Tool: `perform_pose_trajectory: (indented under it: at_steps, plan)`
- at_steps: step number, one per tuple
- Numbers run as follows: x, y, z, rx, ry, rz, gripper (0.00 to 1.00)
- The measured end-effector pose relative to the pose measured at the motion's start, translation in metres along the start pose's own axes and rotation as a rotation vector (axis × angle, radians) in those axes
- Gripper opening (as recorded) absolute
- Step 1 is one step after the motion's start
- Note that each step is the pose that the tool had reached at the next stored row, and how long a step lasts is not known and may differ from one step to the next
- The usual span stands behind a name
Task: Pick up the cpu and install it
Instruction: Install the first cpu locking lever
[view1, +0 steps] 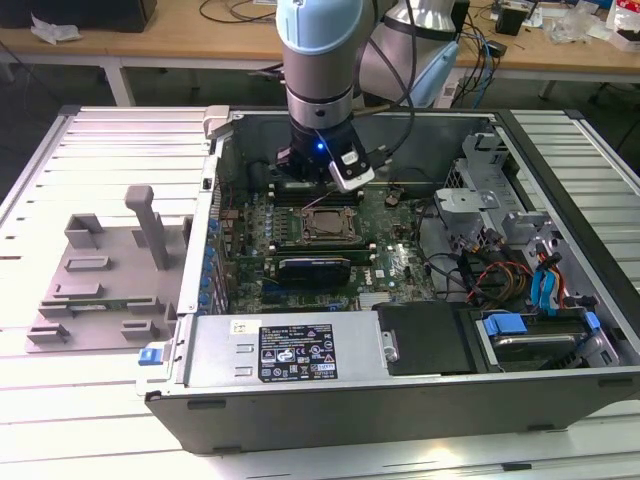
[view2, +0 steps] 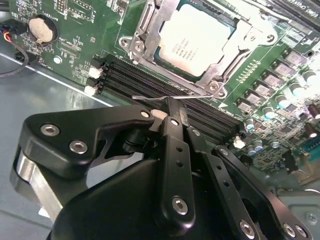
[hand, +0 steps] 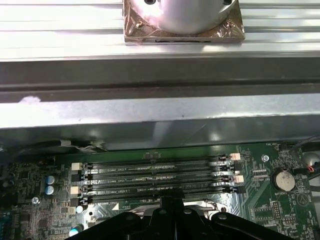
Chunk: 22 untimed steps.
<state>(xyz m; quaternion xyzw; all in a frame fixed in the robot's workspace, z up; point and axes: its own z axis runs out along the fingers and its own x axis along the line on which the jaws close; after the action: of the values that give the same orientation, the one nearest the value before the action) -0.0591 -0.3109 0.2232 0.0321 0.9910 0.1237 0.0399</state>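
Black gripper (view2: 172, 112) linkages crowd the foreground of the second wrist view, the fingers (view2: 176, 116) drawn together with nothing between them, their tips poised just above the rows of black memory slots (view2: 150, 82) and close to a thin wire lever (view2: 150, 98) of the socket. Just beyond them the cpu (view2: 195, 40) sits seated in the metal socket frame (view2: 145, 37) on the green motherboard (view2: 75, 30), its pale silvery top plate facing up — the frame's load plate lies flat and closed around it. Moving across the exterior view from its left: a grey plastic fixture (view1: 100, 270) rests on the slatted white table (view1: 60, 180) beside the open computer case (view1: 400, 400); the arm (view1: 318, 60) reaches straight down into the case, its wrist lit by a small blue light, hovering over the board just behind the socket (view1: 328, 226); a long black card (view1: 315, 268) lies just in front of the socket; farther toward that view's right are a tangle of cables (view1: 490, 275) and a drive bay with blue tabs (view1: 545, 285). A coin cell battery (hand: 283, 180) shows on the board in the first wrist view, beside the memory slots.
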Motion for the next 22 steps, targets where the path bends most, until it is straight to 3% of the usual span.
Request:
perform_pose_trajectory:
  at_steps: [6,9,12,15,20,22]
  plan:
    - [-0.0007,0.0000,0.0012,0.0004,-0.0009,0.006,0.11]
    - [-0.0011,-0.0005,0.0030,0.0037,-0.0116,0.048,0.11]
    - [-0.0009,-0.0012,0.0067,0.0086,-0.0289,0.116,0.11]
    - [-0.0009,-0.0015,0.0079,0.0144,-0.0384,0.151,0.11]
    - [-0.0006,0.0012,0.0099,0.0175,-0.0446,0.174,0.11]
    - [-0.0014,0.0011,0.0110,0.0272,-0.0529,0.202,0.11]
